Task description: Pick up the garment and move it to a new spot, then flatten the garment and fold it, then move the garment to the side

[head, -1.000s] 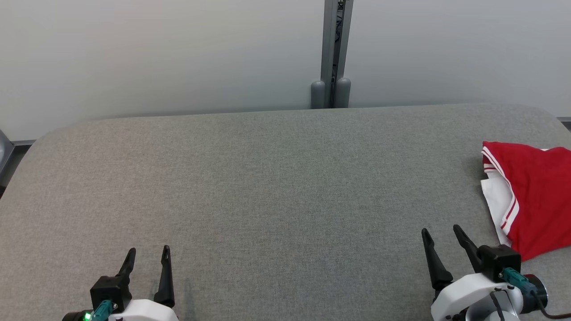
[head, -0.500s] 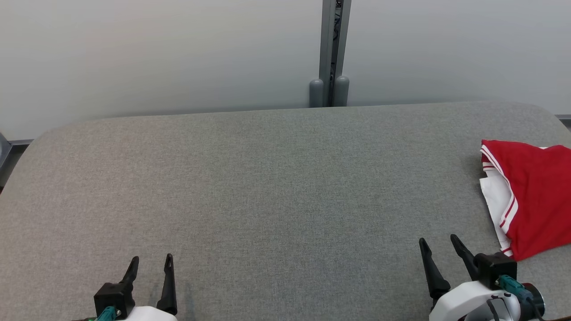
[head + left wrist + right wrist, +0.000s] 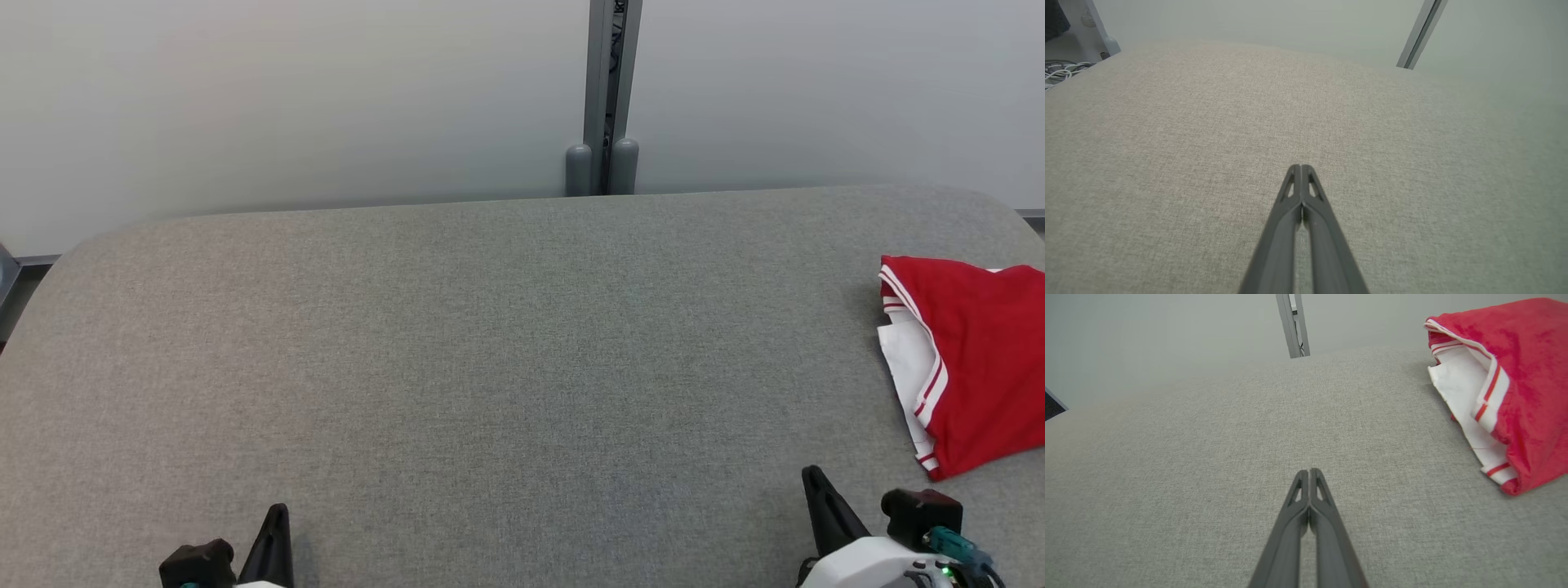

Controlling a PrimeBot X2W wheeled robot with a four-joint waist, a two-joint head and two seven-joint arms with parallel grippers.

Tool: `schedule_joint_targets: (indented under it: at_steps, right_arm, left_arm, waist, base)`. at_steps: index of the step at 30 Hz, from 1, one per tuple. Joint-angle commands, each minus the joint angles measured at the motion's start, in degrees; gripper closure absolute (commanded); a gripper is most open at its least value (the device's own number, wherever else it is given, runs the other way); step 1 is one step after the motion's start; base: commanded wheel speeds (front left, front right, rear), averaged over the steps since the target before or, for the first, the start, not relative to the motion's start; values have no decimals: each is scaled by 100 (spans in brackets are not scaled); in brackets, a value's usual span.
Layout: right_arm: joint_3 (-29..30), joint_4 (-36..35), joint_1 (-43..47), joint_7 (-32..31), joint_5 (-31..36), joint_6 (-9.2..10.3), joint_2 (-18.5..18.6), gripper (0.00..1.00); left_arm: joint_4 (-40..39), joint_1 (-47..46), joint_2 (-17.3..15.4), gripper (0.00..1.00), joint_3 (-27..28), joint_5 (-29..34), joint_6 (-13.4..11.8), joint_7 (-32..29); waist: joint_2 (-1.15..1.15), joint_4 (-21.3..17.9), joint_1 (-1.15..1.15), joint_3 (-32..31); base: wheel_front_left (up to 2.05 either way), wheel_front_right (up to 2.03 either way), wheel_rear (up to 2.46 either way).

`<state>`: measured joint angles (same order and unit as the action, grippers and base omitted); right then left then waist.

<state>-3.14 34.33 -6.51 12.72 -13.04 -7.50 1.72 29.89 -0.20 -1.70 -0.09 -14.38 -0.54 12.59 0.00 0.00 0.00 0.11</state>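
The garment [image 3: 976,359] is red with white trim and red stripes, folded and lying at the table's right edge; the right wrist view has the garment [image 3: 1515,388] at its upper right. My right gripper [image 3: 811,475] sits low at the bottom right, left of the garment and apart from it, fingers pressed together on nothing [image 3: 1309,472]. Low at the bottom left, my left gripper [image 3: 279,510] is shut too, its fingers meeting over bare fabric [image 3: 1300,167].
The grey fabric-covered table [image 3: 490,343] spreads wide, with rounded far corners. A pale wall with a grey vertical post [image 3: 606,98] stands behind it. Cables [image 3: 1061,69] lie off the table's left side.
Both grippers have shut from open and pulled back toward the bottom of the head view. The garment has stayed put.
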Motion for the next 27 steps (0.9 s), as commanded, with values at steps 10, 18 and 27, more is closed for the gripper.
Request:
schedule_joint_targets:
  at_steps: [10,18,27]
  right_arm:
    - [135,-409,-90,-255,-1187,0,45,100]
    - [235,-633,-70,-463,-2058,0,57,100]
    - [336,-826,-57,-659,-2847,0,68,100]
  left_arm:
    - [-350,-197,-59,100,92,-1161,126,-235]
    - [-525,-252,-70,100,158,-2020,216,-441]
    - [-674,-306,-79,100,226,-2796,298,-638]
  waist:
    - [0,0,0,1]
    - [0,0,0,1]
    - [0,0,0,2]
  base:
    - [0,0,0]
    - [0,0,0]
    - [0,0,0]
